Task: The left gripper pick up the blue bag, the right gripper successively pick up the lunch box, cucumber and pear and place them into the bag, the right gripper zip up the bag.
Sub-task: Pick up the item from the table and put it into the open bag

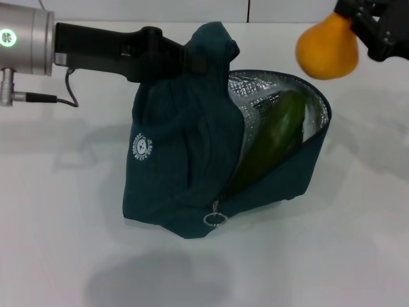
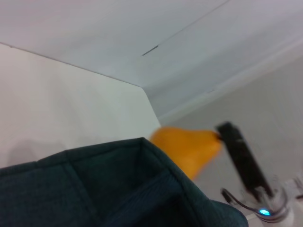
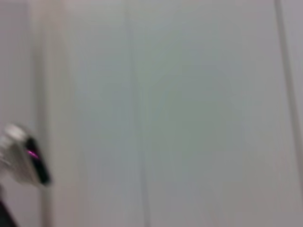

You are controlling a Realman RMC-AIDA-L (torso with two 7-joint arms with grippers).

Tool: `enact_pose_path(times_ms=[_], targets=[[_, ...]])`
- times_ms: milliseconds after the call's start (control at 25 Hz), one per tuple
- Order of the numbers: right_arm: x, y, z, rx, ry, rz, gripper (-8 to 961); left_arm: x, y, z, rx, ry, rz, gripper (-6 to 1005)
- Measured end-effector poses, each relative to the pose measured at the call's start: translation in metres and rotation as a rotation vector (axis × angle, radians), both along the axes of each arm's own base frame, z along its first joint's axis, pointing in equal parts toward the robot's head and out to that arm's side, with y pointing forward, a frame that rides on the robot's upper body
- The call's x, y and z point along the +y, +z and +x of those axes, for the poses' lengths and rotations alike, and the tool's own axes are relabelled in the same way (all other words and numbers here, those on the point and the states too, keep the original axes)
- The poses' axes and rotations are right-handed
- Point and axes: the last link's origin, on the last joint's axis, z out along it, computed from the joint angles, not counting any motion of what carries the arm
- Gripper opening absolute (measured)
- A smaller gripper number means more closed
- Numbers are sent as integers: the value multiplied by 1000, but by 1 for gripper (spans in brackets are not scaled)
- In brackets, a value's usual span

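In the head view the left gripper [image 1: 192,59] reaches in from the upper left of the frame and is closed on the bunched handles at the top of the blue bag [image 1: 185,160], holding the bag up at the centre of the frame above the white table [image 1: 57,211]. The bag's mouth opens toward the right, showing the silver foil lining [image 1: 255,96]. The cucumber [image 1: 275,137] lies slanted inside the bag against that lining. The lunch box cannot be made out inside the bag. A ring zip pull [image 1: 215,219] hangs at the lower front of the bag, and a round white logo [image 1: 141,148] sits on its left side.

In the upper right corner of the frame the right gripper [image 1: 361,25] is clamped on the narrow stem end of the pear [image 1: 326,50], which hangs in the air above and to the right of the bag's open mouth, not touching it.

The left wrist view shows the bag's dark fabric at the bottom with the pear [image 2: 189,146] beyond it, held by the right gripper [image 2: 226,136].
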Motion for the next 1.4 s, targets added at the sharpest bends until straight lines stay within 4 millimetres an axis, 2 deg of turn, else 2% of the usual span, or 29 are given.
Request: enact_pose_path(times_ms=[120,200,240,560,840,1040,1400], targets=[[-10,-6,-14,24,83,-69,35,-2,1,-5,3,10,3,43],[-12,-16,-28,17,127,-132,35,-3,2,-7,7,15,7,43],[-12,-16,-28,17,127,-132,35,-3,3,-9,9,17,9,43],[-14,-53,-55,-50,198,-265,35,-3,12,-17,22,25,27,43],[-16,-77,-69,-100,236,-353,36,-5,16,-22,31,30,36,44],[-16,-85,-70,-121,229,-377,36,-5,17,-23,31,29,38,44],[-16,-81,-69,-92,209,-378,56,-5,19,-23,35,25,40,44]])
